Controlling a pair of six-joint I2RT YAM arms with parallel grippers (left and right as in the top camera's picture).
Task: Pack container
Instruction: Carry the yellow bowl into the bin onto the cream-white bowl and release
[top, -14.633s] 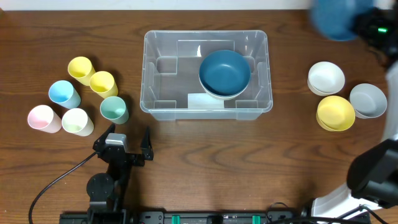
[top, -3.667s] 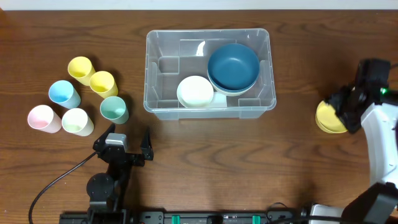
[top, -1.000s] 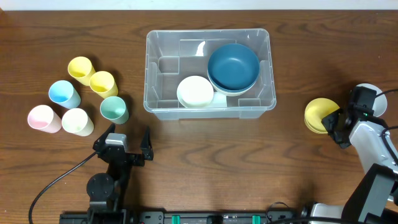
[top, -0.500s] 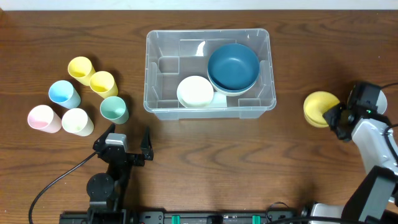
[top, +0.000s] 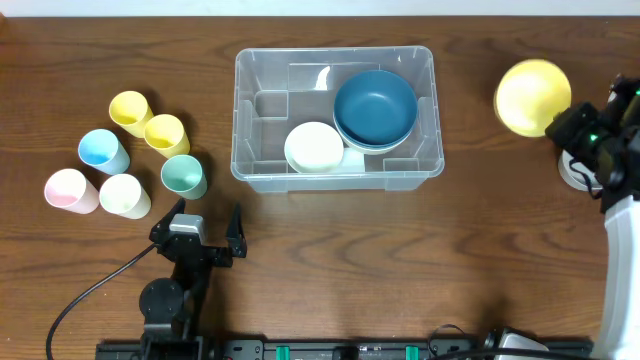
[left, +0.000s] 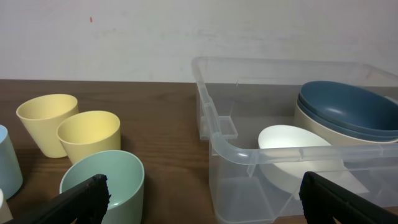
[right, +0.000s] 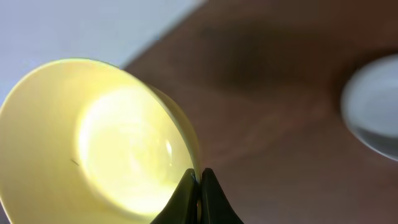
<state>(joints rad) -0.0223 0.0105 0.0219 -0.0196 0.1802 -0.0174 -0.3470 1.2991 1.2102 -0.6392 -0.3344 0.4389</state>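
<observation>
The clear plastic container (top: 246, 150) stands at the table's middle back. It holds a blue bowl (top: 375, 106) stacked on a pale bowl, and a white bowl (top: 314, 147). It also shows in the left wrist view (left: 249, 155). My right gripper (top: 562, 122) is shut on the rim of a yellow bowl (top: 532, 94) and holds it in the air to the right of the container; the right wrist view shows the jaws (right: 199, 182) pinching the rim of this bowl (right: 118, 143). My left gripper (top: 205, 232) is open and empty near the front edge, below the cups.
Several pastel cups stand left of the container: two yellow (top: 130, 110), a blue (top: 102, 150), a pink (top: 68, 189), a cream (top: 124, 195) and a green cup (top: 183, 175). A grey bowl (top: 574, 172) lies at the far right, partly hidden by my right arm.
My right gripper has lifted the yellow bowl off the table and carried it up and toward the back. The grey bowl stays on the table. The left arm has not moved.
</observation>
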